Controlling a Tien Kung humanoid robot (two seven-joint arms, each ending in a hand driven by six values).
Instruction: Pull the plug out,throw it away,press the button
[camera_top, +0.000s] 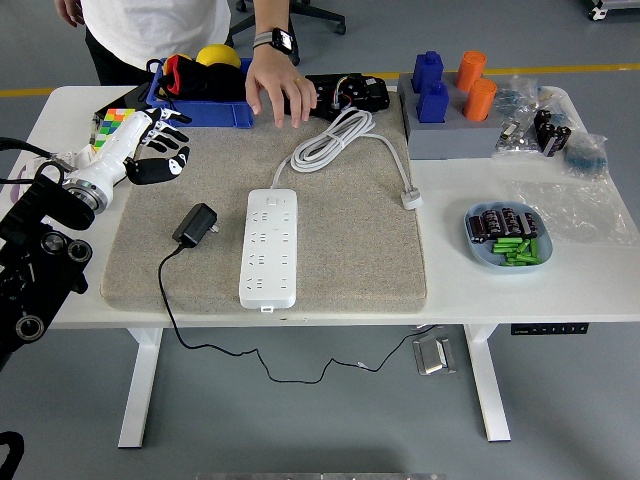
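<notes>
One plug (195, 223) lies freed on the mat, left of centre; our left hand (150, 150), fingers spread and empty, hovers upper left, the power strip (270, 247) running lengthwise lower right of it.

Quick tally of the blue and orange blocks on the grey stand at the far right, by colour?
Blue blocks: 2
Orange blocks: 2
Total: 4, all upright on the grey stand
</notes>
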